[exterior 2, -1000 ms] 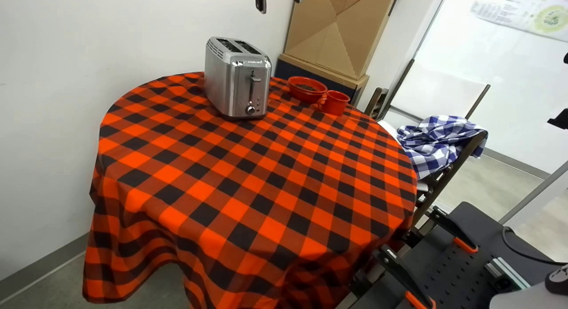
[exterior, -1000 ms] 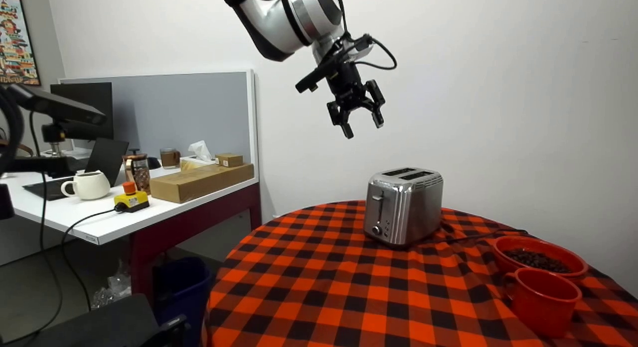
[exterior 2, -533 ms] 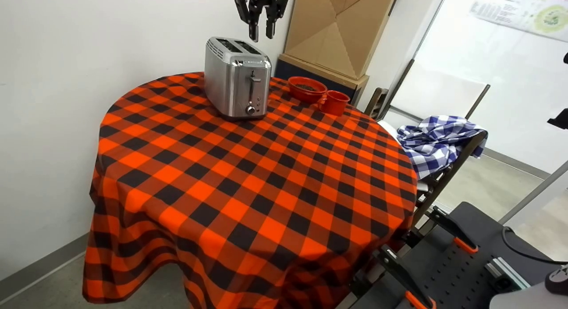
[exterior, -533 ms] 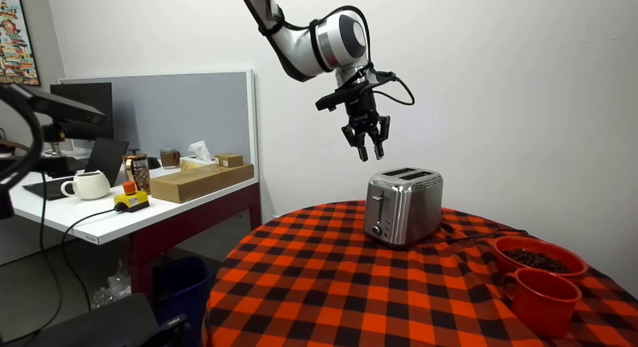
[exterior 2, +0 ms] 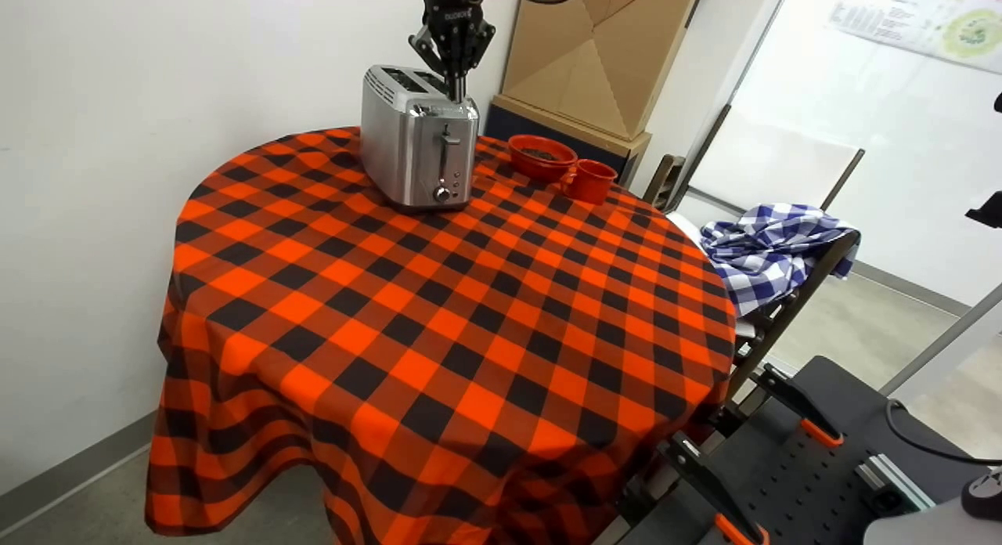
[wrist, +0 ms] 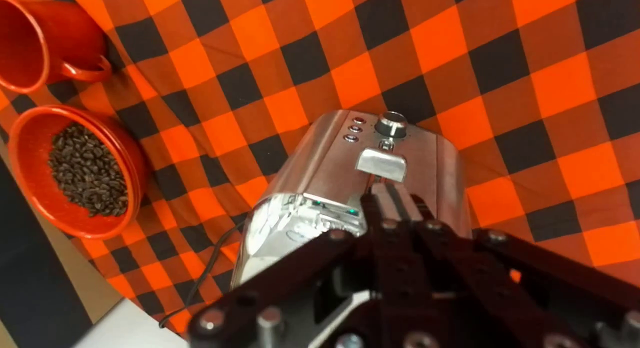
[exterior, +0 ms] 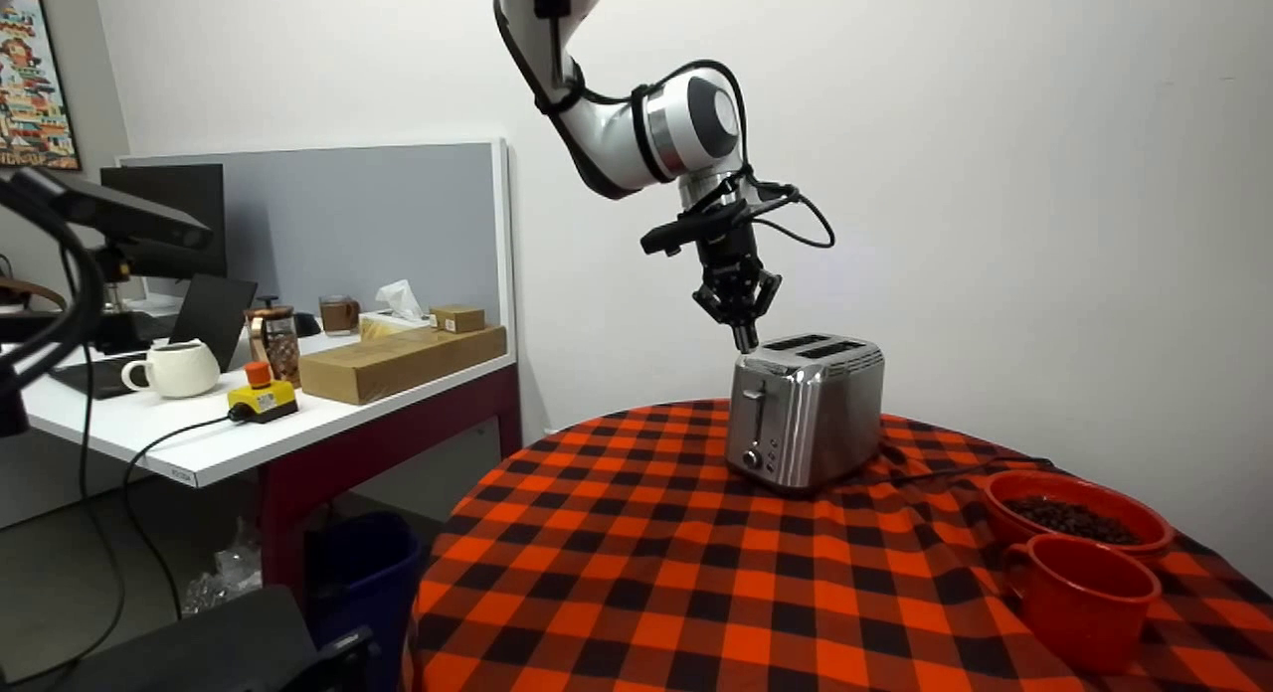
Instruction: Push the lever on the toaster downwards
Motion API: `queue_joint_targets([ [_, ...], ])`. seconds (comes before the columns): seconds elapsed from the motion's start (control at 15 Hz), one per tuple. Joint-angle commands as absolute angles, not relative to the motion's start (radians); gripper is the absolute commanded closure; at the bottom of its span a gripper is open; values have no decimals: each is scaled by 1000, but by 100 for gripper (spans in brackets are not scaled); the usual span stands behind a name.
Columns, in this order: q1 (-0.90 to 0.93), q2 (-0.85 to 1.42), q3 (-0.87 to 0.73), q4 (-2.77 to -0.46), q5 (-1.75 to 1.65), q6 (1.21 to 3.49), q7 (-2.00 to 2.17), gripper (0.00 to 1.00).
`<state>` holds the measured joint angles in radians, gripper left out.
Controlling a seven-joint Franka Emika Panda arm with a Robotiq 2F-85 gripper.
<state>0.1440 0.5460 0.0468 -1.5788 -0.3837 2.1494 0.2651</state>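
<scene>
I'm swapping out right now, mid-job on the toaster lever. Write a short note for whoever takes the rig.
Gripper: shut, nothing held, pointing down at the lever end of the toaster's top edge. Whether it touches the toaster, I can't tell.
Toaster: upright on the checked cloth.
Lever: up, near the top of its slot; below the gripper and apart from it.
Done: gripper closed and close to the lever.
Left: the push itself. Probably line up over the lever first, clear of the top edge, then press straight down.
</scene>
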Motion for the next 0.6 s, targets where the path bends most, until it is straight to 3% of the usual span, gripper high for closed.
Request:
queue_joint_targets([
  [0.0, 177, 604, -2, -1532, -395, 2157, 255, 100],
  [0.53, 219, 672, -73, -1521, -442, 2249, 321, 100],
])
